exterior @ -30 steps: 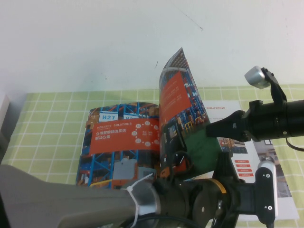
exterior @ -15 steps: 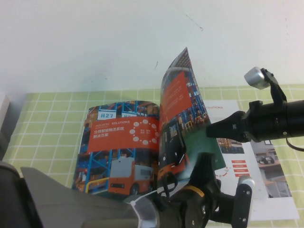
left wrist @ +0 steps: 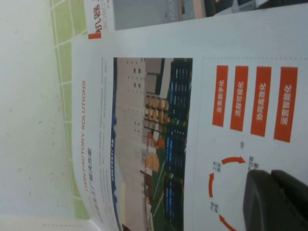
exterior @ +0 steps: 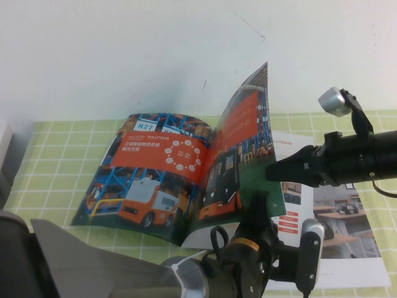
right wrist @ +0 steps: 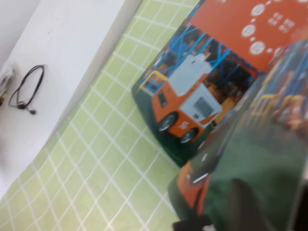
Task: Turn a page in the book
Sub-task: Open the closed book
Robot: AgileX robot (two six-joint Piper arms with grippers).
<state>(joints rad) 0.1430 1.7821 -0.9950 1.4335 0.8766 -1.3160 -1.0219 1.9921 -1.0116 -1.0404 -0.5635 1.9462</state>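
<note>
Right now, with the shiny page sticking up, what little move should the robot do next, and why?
Probably the right gripper, beside the lifted glossy warehouse page, should nudge it left across the fold. That page leans rightward above the thin open brochure, so it might flop back. The left gripper hangs low over the white booklet.

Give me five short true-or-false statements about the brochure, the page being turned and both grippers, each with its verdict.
1. The page stands raised off the book. True.
2. The right gripper is at the raised page's outer edge. True.
3. The book lies on bare wood. False: on a green checked mat.
4. The left gripper hovers over the far wall. False: it is low, over the white booklet.
5. The left-hand leaf shows an orange-white vehicle. True.
</note>
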